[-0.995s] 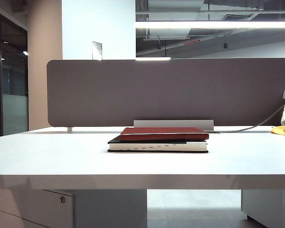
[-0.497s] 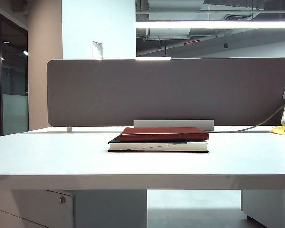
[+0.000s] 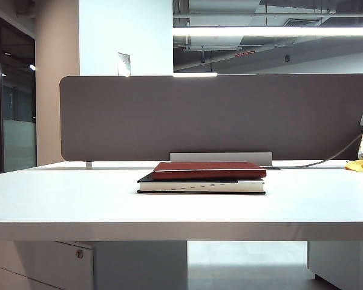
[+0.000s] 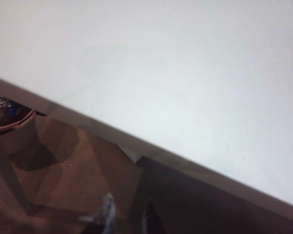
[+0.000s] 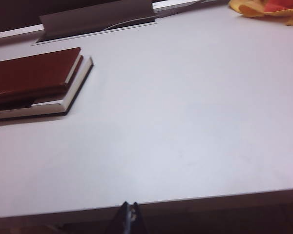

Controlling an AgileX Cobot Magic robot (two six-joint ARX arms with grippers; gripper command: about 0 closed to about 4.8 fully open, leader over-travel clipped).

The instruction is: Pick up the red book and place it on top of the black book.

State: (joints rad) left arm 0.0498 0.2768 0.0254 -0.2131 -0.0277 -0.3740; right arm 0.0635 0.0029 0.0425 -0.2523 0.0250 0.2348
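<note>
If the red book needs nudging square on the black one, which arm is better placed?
Right, probably: the shut right end effector at the table edge faces the red book on the black book; the left end effector sees no book.

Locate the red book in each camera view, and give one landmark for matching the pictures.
Exterior view: the red book lies on the black book, centre of the white table.
Left wrist view: not in it; tabletop and its edge, the floor and a bin, with the left gripper low, off the table.
Right wrist view: the red book lies at the frame's edge, beyond the shut right gripper.
Shared landmark: the black book's white page edge.
</note>
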